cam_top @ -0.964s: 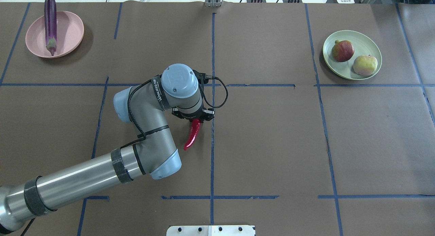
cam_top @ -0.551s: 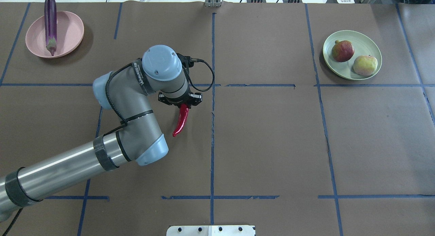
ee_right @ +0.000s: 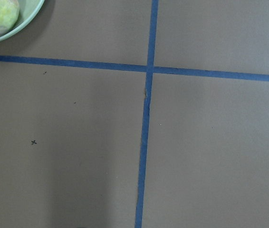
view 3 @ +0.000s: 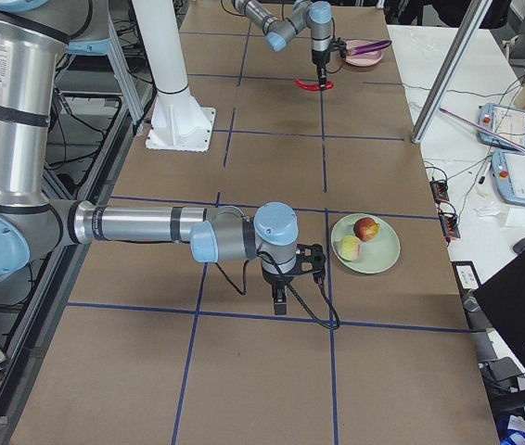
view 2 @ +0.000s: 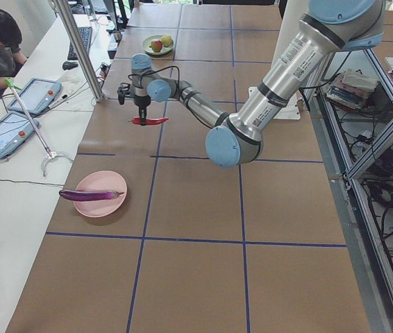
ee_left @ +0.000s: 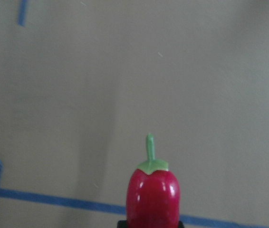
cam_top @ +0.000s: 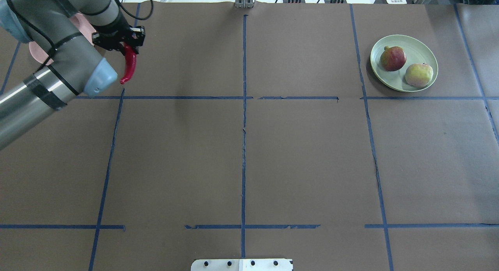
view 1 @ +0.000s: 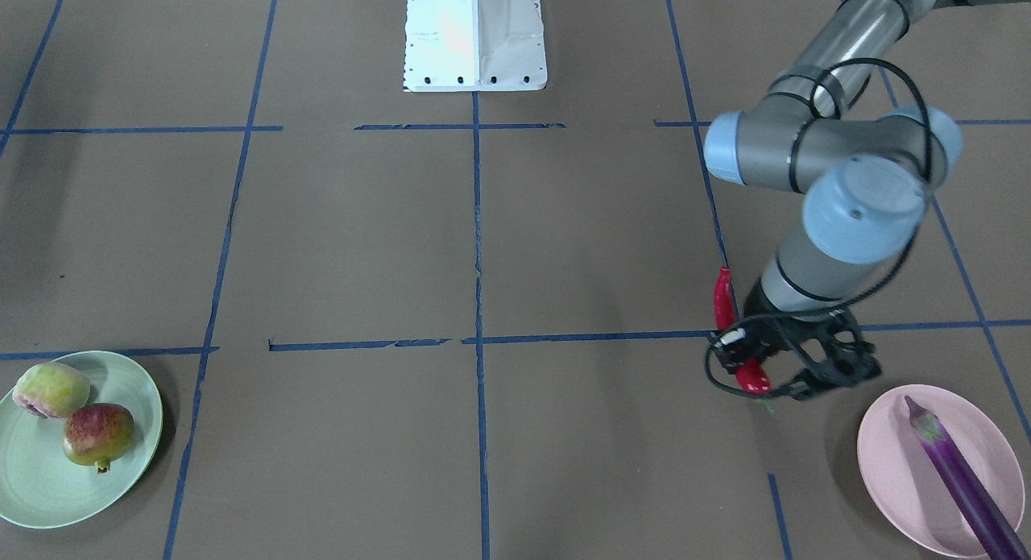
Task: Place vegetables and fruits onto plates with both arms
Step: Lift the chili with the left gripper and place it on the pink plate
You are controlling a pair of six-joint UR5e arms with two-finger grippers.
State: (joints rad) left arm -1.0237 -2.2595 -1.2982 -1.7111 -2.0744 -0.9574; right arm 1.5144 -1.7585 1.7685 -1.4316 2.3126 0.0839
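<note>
Left tool [cam_top: 125,48]: gripping red chili pepper [cam_top: 130,66] aloft, mid-transport. Pink plate [view 1: 886,455] with eggplant [view 1: 958,479] lying near it. Next, likely: centring over plate, releasing.

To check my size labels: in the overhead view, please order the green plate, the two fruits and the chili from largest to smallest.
1. green plate
2. red fruit and pale fruit: alike, not ranked
3. chili: longer than a fruit but thin; lifted nearer the camera, so unsure
</note>
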